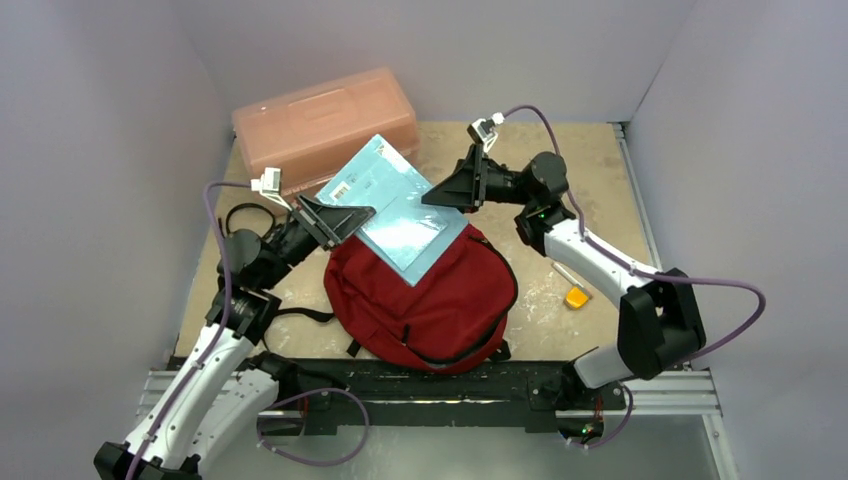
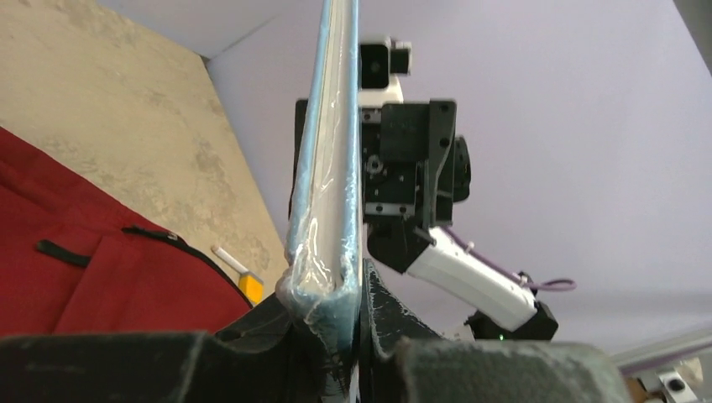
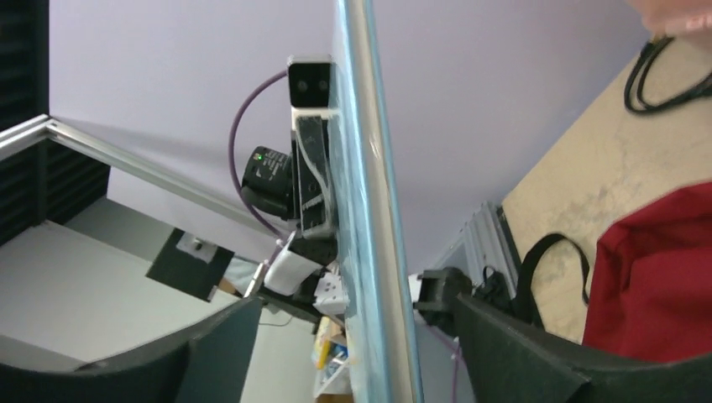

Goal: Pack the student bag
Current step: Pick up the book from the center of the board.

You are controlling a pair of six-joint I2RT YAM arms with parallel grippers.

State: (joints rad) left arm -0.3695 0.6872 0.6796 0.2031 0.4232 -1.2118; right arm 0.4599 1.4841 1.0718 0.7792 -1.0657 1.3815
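The student bag is a dark red backpack lying flat in the middle of the table, also seen at lower left in the left wrist view and at right in the right wrist view. A thin light blue book in clear plastic wrap hangs over the bag's far end. My left gripper is shut on the book's left edge, both jaws pressed against the cover. My right gripper stands open around the opposite edge, with a gap on each side.
A translucent orange-pink plastic box stands at the back left, just behind the book. A small orange item with a white stick lies right of the bag. A black cable coils at the left. Grey walls enclose the table.
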